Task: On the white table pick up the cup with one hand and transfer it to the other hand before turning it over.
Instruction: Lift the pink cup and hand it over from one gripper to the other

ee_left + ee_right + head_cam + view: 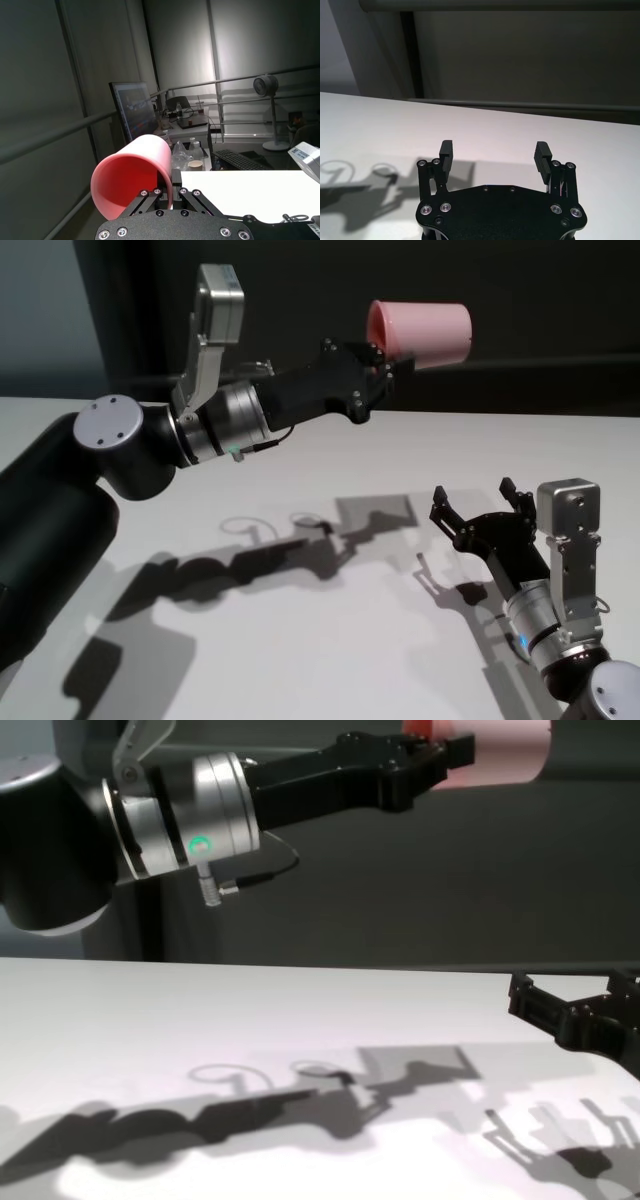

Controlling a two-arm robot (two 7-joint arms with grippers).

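The pink cup (420, 333) is up in the air, well above the white desk (330, 460). It lies on its side, with its open mouth facing back toward the left arm. The left tool (385, 365) pinches the cup's rim: one finger is inside the mouth and one is outside, as the left wrist view shows. The chest view shows only a bit of the cup at its top edge.

The right tool (476, 502) hangs low over the desk on the right side, well apart from the cup. Its two fingers are spread wide and hold nothing.

The desk is plain, flat and white. Dark shadows of both arms fall across it.

Behind the desk the wall is dark. The left wrist view looks farther into the room: a computer screen (134, 111) that is lit, a keyboard (240, 160), a paper cup (195, 165), grey rails and a standing fan (267, 85). No writing can be read anywhere.
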